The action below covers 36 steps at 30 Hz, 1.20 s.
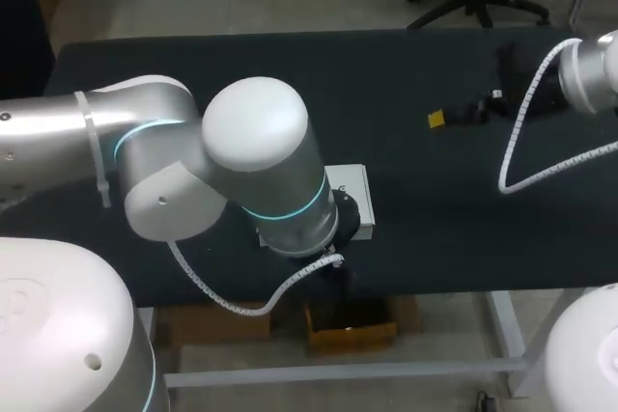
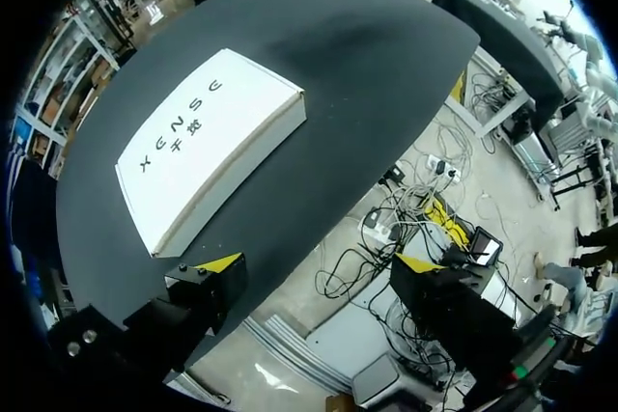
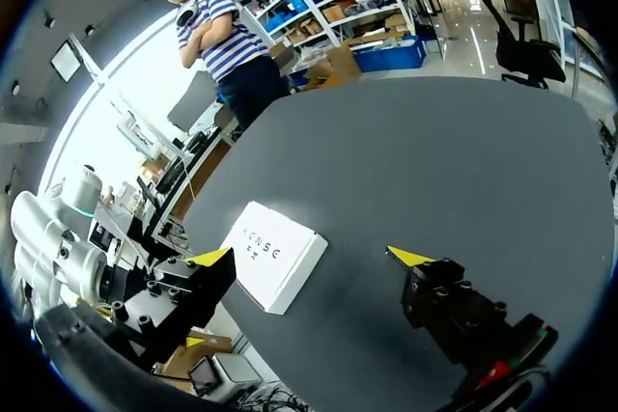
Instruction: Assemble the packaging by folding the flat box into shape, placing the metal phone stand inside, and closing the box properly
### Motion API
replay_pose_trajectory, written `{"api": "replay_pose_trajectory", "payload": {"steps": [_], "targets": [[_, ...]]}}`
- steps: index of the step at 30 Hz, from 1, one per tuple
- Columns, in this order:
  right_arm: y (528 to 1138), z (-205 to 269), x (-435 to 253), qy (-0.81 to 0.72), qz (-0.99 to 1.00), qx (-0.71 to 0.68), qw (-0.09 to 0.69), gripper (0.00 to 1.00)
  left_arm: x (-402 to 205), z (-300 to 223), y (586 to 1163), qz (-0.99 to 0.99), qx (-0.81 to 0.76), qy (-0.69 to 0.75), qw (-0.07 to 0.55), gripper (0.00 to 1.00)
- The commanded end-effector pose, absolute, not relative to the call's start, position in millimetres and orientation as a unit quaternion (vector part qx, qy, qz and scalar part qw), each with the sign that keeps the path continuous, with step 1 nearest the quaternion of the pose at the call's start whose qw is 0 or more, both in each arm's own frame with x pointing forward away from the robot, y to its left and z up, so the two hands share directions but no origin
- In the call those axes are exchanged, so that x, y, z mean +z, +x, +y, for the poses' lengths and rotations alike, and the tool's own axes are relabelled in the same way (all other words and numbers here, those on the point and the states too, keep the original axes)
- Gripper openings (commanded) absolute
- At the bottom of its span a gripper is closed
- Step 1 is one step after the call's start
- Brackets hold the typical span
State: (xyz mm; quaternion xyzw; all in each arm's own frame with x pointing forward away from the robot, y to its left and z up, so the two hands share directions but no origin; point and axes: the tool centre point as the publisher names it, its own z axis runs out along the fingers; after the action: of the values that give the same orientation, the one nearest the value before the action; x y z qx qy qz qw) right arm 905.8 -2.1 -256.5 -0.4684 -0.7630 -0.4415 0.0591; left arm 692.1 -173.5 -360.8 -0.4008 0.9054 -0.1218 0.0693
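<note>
head view: white box (image 1: 348,183) lies flat on the black tabletop (image 1: 406,65), just below the frame's centre and near the tabletop's lower edge. the left arm (image 1: 241,161) comes in from the left of the frame and covers the box's left part. the right arm (image 1: 587,69) enters at the upper right, well apart from the box.

left wrist view: left gripper (image 2: 317,262) is spread wide, with nothing between its fingers. one finger sits over the tabletop's edge, the other beyond it. the box (image 2: 208,147) lies ahead of the gripper, off to one finger's side, printed face up, untouched.

right wrist view: right gripper (image 3: 311,256) is spread and empty. the box (image 3: 275,256) shows ahead of it, in line with the gap between the fingers but far off, flat on the tabletop.
</note>
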Motion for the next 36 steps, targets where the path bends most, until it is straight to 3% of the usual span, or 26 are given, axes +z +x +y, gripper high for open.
{"api": "replay_pose_trajectory", "payload": {"steps": [1, 6, 16, 23, 36], "targets": [[901, -12, -259, -0.447, -0.752, -0.484, 0.032, 1.00, -366, -179, 694, 0.894, -0.127, -0.426, 0.062, 1.00], [909, -19, -259, -0.406, -0.760, -0.507, -0.021, 1.00, -375, -181, 694, 0.868, -0.141, -0.473, 0.045, 1.00], [930, -33, -264, -0.379, -0.772, -0.505, -0.073, 1.00, -391, -195, 699, 0.819, -0.100, -0.557, 0.100, 1.00], [943, -31, -260, -0.372, -0.794, -0.466, -0.119, 1.00, -398, -200, 708, 0.794, -0.079, -0.594, 0.102, 1.00], [943, -31, -260, -0.372, -0.794, -0.466, -0.119, 1.00, -408, -195, 733, 0.755, -0.060, -0.641, 0.121, 1.00]]}}
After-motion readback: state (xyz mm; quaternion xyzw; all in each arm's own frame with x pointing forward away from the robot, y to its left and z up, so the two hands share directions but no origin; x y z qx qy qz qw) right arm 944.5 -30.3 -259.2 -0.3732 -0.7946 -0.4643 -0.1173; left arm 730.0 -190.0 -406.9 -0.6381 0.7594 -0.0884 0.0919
